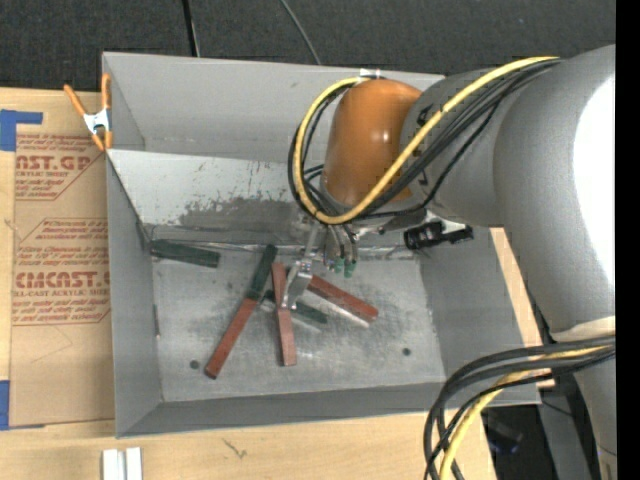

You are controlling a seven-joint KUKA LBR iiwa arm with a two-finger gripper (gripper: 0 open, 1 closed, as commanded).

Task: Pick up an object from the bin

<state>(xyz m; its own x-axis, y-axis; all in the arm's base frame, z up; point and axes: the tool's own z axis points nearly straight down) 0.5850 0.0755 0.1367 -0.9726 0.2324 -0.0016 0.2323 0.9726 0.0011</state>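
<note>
My gripper (303,276) hangs low over the middle of the bin, above a cluster of crossed flat sticks. Right below it a red-brown stick (285,330) runs toward the front. Another red-brown stick (345,299) slants away to the right. A dark green stick (263,271) leans just left of the gripper, and a short dark green piece (315,317) lies under the crossing. Where the sticks meet is partly hidden by the gripper.
A longer red-brown stick (231,339) lies diagonally toward the front left. A dark green stick (185,255) rests by the left of the back wall. The arm's orange cover and cables overhang the bin's back right.
</note>
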